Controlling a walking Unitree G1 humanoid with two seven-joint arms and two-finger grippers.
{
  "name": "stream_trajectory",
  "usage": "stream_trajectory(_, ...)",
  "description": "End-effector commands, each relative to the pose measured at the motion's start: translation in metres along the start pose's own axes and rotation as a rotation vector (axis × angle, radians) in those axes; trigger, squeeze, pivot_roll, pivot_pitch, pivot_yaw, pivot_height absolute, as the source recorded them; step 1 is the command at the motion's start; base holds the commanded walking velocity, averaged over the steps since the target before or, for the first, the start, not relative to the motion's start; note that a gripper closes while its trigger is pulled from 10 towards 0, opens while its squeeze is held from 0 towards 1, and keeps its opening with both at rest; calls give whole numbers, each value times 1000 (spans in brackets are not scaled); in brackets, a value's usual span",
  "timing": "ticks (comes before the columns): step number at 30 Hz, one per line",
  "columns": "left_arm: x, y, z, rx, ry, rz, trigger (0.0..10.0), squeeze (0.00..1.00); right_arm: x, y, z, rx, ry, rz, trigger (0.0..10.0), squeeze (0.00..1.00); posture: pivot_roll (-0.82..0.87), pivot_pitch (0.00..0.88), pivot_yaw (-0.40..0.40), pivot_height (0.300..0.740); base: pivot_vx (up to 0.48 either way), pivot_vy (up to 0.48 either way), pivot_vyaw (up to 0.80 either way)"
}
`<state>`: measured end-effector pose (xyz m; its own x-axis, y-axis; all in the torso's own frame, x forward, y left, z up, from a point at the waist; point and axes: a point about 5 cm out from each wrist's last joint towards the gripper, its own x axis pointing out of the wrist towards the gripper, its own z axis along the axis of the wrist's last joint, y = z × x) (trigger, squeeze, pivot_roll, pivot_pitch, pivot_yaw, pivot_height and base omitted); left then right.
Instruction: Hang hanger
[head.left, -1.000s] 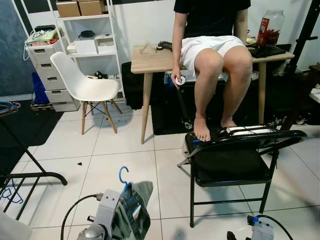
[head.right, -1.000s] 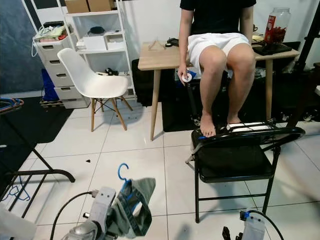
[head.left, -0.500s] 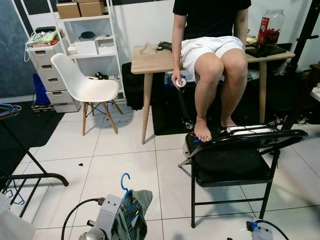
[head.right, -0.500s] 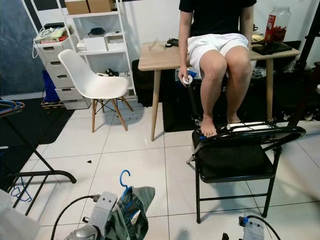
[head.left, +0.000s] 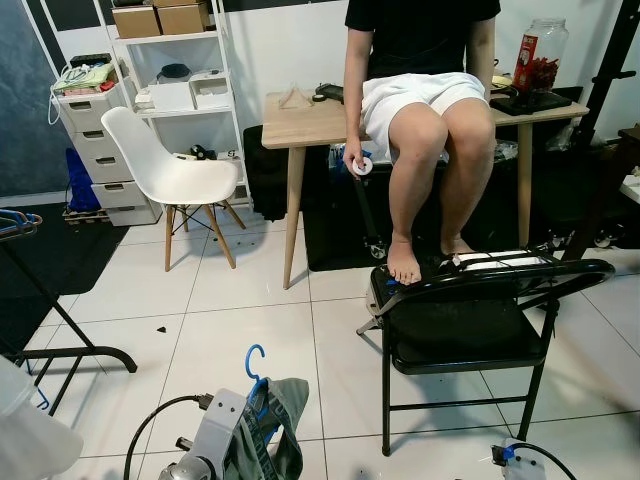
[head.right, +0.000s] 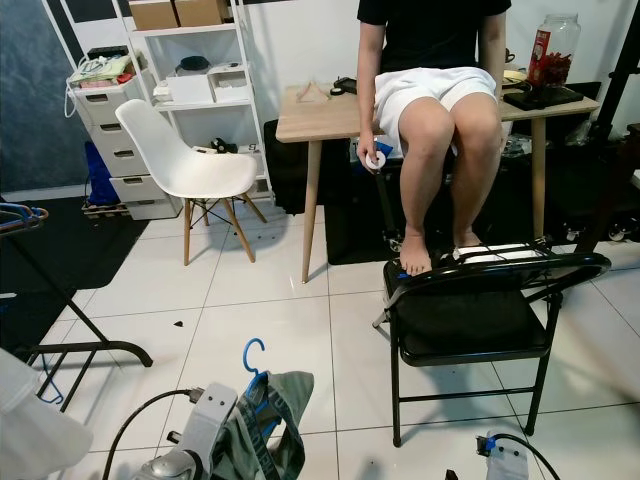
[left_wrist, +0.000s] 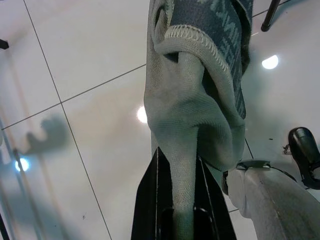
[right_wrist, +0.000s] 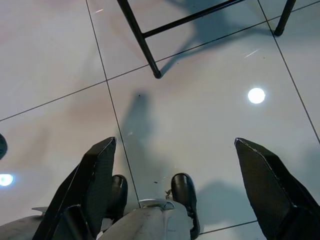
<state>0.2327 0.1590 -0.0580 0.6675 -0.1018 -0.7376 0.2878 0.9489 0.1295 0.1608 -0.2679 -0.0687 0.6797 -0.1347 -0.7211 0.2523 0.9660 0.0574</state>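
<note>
Blue plastic hanger (head.left: 254, 372), its hook curling up at the lower left of the frame, carries a grey-green cloth garment (left_wrist: 192, 115) that the left pincer (left_wrist: 181, 200) clamps between its black fingers, low above the white tiled floor (head.left: 260, 300). At the lower right the right pincer (right_wrist: 185, 175) hangs with its fingers spread wide and nothing between them. Farther back, a clear glass jar (head.left: 540, 50) with red contents stands on the wooden worktop (head.left: 300, 120) where a person (head.left: 420, 90) sits, feet on a black folding chair (head.left: 470, 310).

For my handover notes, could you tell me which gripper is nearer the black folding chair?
Right. The right gripper hangs open beside the black folding chair; the left gripper, across the floor, grips a garment.
</note>
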Motion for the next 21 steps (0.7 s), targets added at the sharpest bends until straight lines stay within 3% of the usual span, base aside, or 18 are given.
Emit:
stream_trajectory(1,0,2,5,12,-19,6,10000,0,2,4,2,-20,5,15,10000,0,158,0,61,740,0,0,0)
stream_trajectory(12,0,1,3,-75,-31,22,10000,0,2,1,0,-23,28,-24,10000,0,175,0,80,740,0,0,0)
stream_trajectory(14,-1,10,1,-91,-32,32,10000,0,2,5,-2,11,15,-35,10000,0,147,0,160,740,0,0,0)
stream_trajectory(21,-5,23,-8,-102,0,49,10000,0,3,12,-2,54,-18,-41,10000,0,137,0,201,740,0,0,0)
